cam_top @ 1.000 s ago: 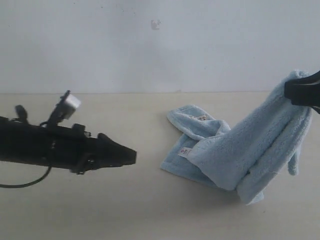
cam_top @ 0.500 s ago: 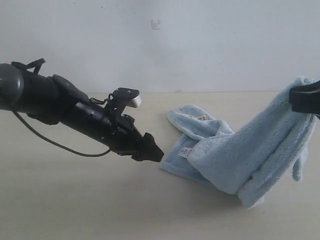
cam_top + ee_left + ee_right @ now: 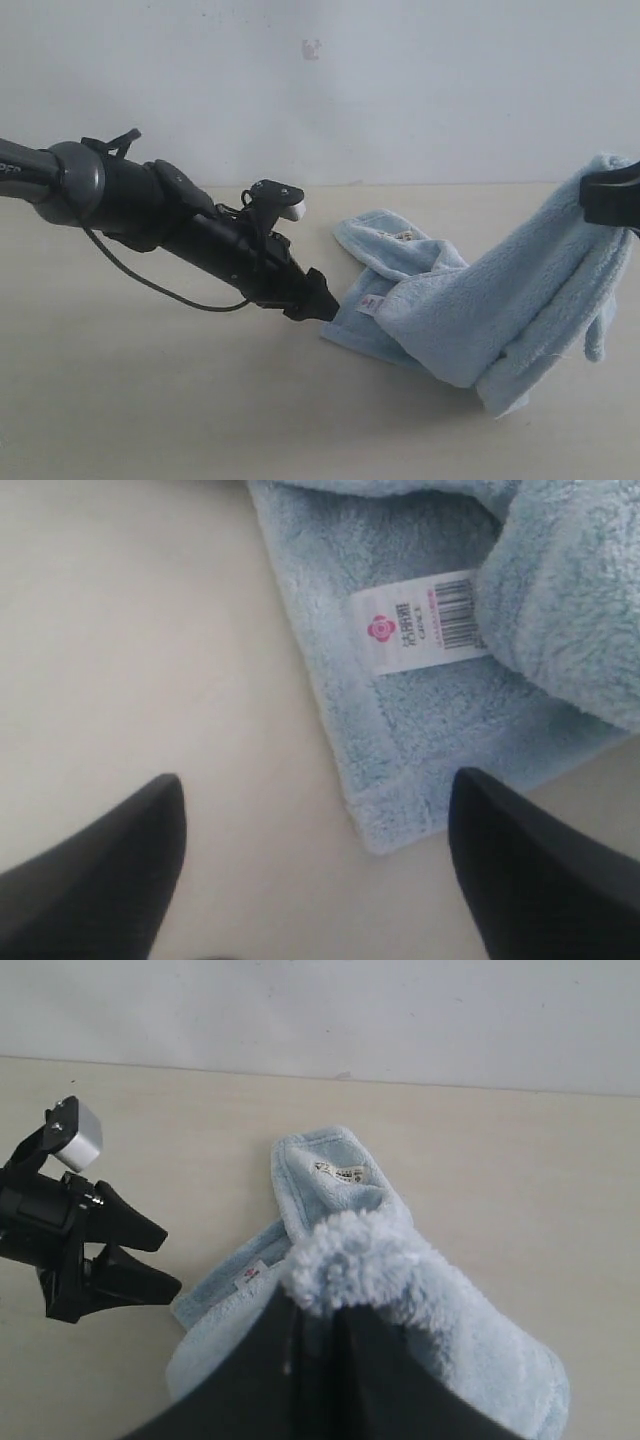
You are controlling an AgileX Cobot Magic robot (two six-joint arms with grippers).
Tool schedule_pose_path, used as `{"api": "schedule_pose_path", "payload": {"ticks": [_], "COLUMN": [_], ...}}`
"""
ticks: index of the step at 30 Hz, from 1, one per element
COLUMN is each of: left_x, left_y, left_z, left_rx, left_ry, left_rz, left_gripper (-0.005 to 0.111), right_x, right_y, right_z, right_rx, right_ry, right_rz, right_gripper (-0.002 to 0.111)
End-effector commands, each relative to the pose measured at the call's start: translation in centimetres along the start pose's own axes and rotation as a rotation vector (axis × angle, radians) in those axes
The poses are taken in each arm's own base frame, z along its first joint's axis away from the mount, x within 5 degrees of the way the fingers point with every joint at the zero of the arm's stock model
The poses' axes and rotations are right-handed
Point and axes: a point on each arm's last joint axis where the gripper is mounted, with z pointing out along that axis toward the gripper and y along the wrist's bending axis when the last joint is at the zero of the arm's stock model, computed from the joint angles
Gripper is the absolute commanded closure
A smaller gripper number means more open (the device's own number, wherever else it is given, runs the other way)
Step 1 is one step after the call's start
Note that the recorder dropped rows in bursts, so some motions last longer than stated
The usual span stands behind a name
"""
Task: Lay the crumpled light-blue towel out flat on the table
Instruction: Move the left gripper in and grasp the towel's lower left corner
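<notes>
Light-blue towel [image 3: 470,320] is lying crumpled on the right half of the desk [image 3: 150,400], not flat. One end is being held up off the desk by the right tool [image 3: 612,198]. From there the cloth is hanging down in a thick fold to the desk surface. The rest is lying folded on the desk, with a hemmed corner pointing toward the left arm.

Right tool: jaws are being pressed together, clamped on a bunched tuft of the towel. In the right wrist view the tuft is being squeezed out just past the tool tips.

Left tool [image 3: 322,306]: being held low over the desk, tilted downward, tip just beside the towel's left edge. Whether the cloth is being touched cannot be told from the exterior view. Jaws are being held wide apart, and nothing is being gripped. In the left wrist view the two dark fingers [image 3: 110,870] are being shown on either side of the towel's hemmed corner, which is lying in the gap between them.

A white printed label [image 3: 425,620] with a pink flower mark and a barcode is showing on the flat layer near that corner, with one end being covered by a fold. A second small label [image 3: 345,1172] is showing on the far folded end. A white wall [image 3: 450,90] is standing behind the desk.
</notes>
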Motion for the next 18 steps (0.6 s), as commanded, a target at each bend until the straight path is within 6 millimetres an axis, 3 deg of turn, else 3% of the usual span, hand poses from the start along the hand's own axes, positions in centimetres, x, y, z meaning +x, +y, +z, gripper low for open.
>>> {"api": "schedule_pose_path", "payload": {"ticks": [1,10,18], "left_x": [0.0,-0.8,-0.4], "left_y": [-1.1,-2.3,-1.6], "left_z": [1.1,2.9,3.8], "left_rx": [-0.008,-0.029,-0.065], "left_ry": [0.044,0.070,0.105], "left_rz": [0.080,0.127,0.179], "left_gripper": [0.037,0.037,0.037], "right_x": [-0.1,-0.1,-0.1], "right_y": [0.0,0.0,0.0], "right_z": [0.0,0.0,0.0], "right_rx": [0.008,0.008,0.008], "right_ry": [-0.007,-0.007,-0.007], "right_rz": [-0.005,-0.005,-0.003], "right_gripper": [0.104,0.104,0.104]}}
